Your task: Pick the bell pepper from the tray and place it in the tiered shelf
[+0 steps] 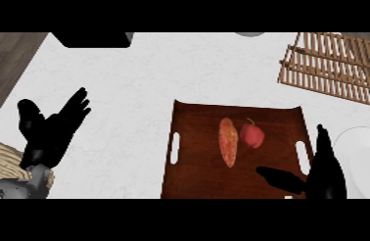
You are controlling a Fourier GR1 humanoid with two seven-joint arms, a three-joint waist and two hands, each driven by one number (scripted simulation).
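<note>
A red bell pepper (253, 135) with a green stem lies on the dark brown wooden tray (195, 171), right of the tray's middle. Beside it on its left lies a long orange-red vegetable (228, 141). The wooden slatted tiered shelf (329, 66) stands at the back right of the counter. My right hand (324, 174) is open at the tray's right edge, below and to the right of the pepper, thumb stretched left over the tray. My left hand (51, 130) rests open at the left, fingers up, away from the tray.
A black object (94, 39) sits at the back left. A white plate (358, 147) shows at the right edge, partly behind my right hand. A woven item (11, 159) lies at the lower left. A grey round thing (251, 34) peeks at the top.
</note>
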